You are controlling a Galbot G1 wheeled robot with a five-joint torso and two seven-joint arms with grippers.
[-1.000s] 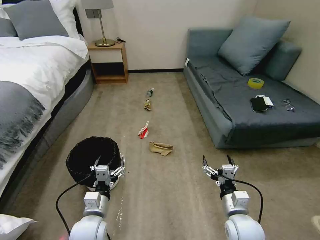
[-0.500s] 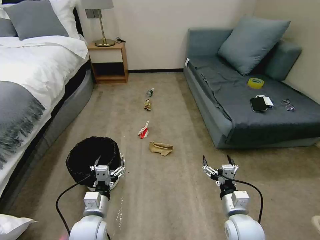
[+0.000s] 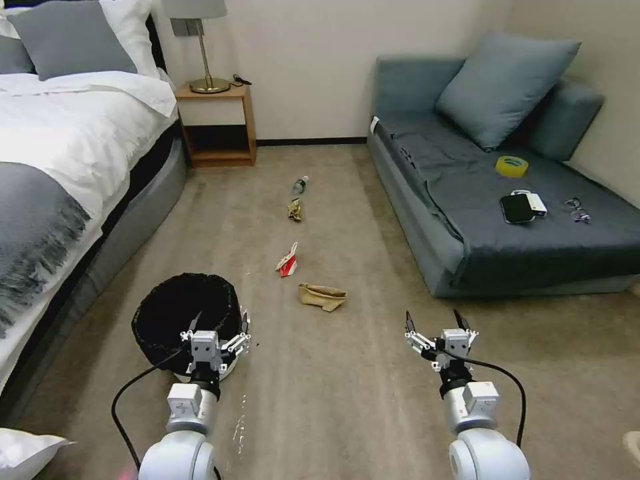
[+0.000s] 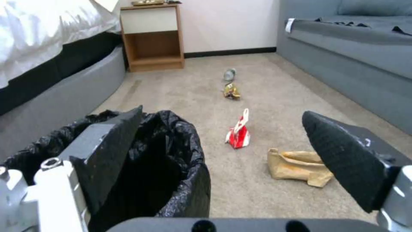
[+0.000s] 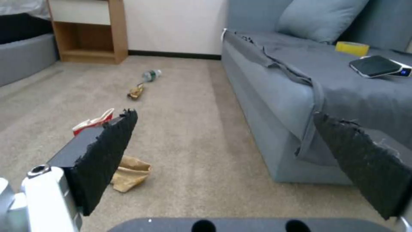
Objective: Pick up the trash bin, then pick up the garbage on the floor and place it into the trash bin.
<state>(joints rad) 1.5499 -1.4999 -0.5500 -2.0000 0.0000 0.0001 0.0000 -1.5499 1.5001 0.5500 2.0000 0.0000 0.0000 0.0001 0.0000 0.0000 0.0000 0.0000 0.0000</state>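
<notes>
Left gripper (image 3: 220, 325) sits spread wide just at the near rim of the low white trash bin lined with a crinkly black plastic bag (image 3: 183, 313), pinching nothing. In the left wrist view one black padded finger (image 4: 112, 151) is right over the bag's edge and the other is out over bare carpet. Right gripper (image 3: 435, 323) is also wide apart, hanging above bare beige carpet (image 3: 333, 393) near the front of the grey-blue sofa (image 3: 427, 233), arm stretched forward low.

Garbage is strung out in a line on the floor between the bed (image 3: 60, 160) and the sofa: crumpled brown paper bag (image 3: 322, 295) nearest, then the red-and-white crushed carton (image 3: 288, 261), gold-brown snack wrapper (image 3: 295, 211), and the small clear bottle with a green label (image 3: 300, 185) farthest, toward the wooden nightstand (image 3: 217, 123). Nothing stands between the grippers and those.

Can't make out anything inside the bin, just dark liner. On the sofa seat there's a yellow tape roll (image 3: 511, 165), a black phone (image 3: 517, 208) and glasses (image 3: 578, 209).
</notes>
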